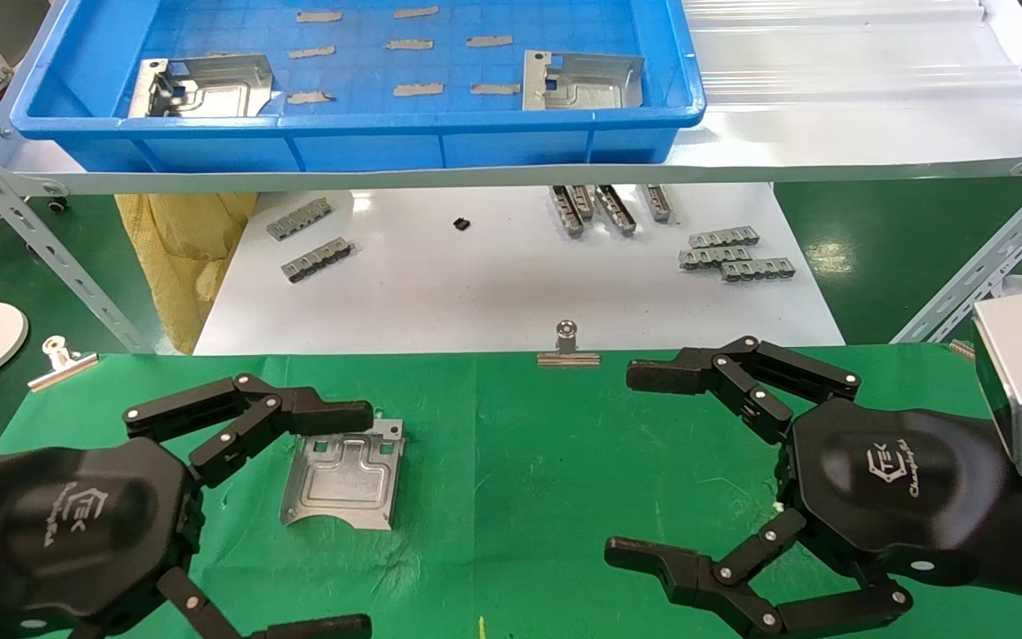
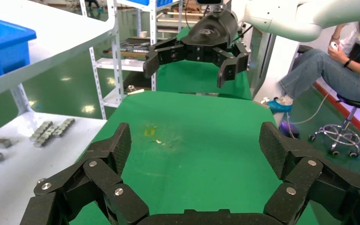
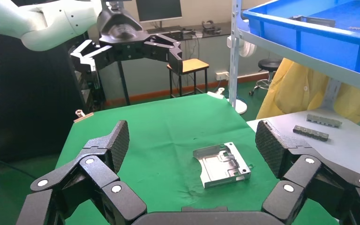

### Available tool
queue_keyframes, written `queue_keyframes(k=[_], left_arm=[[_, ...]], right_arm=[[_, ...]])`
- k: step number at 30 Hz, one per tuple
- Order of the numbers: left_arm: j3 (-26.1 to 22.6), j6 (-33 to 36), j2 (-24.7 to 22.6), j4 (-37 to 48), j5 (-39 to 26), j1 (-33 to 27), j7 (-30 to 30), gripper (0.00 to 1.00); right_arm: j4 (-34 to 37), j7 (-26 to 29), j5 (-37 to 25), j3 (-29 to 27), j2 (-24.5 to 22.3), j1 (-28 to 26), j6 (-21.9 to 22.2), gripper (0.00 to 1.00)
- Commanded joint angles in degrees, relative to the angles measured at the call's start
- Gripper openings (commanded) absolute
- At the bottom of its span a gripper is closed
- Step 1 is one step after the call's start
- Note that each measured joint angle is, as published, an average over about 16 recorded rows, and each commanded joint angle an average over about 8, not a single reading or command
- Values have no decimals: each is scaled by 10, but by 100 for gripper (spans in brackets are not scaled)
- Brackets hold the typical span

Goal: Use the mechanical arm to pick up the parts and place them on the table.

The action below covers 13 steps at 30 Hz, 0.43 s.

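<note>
One shiny silver part (image 1: 344, 477) lies flat on the green-clothed table (image 1: 520, 461), left of centre; it also shows in the right wrist view (image 3: 221, 164). Two more parts (image 1: 205, 86) (image 1: 577, 80) lie in the blue tray (image 1: 369, 142) on the shelf above. My left gripper (image 1: 342, 524) is open and empty, its upper finger just over the far edge of the part on the table. My right gripper (image 1: 635, 464) is open and empty above bare cloth at the right. Each wrist view shows its own spread fingers (image 2: 122, 143) (image 3: 119, 140) and the other hand farther off.
Thin grey strips (image 1: 413, 67) lie in the tray. Small grey ridged bars (image 1: 733, 253) (image 1: 311, 240) sit on the white board (image 1: 493, 284) behind the table. Binder clips (image 1: 568, 346) (image 1: 58, 359) hold the cloth's far edge. Slanted shelf struts (image 1: 41, 240) (image 1: 990, 266) flank the board.
</note>
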<state>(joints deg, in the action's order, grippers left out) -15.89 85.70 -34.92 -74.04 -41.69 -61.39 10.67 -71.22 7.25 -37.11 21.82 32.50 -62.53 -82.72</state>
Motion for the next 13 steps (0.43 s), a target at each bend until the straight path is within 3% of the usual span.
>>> queue_keyframes(k=[1, 13], left_arm=[[5, -1, 5, -18, 5, 7, 10, 100], [3, -1, 2, -7, 3, 4, 5, 100]], right_arm=[[0, 0, 0, 0, 0, 0, 0, 100], [0, 0, 0, 0, 0, 0, 0, 100]])
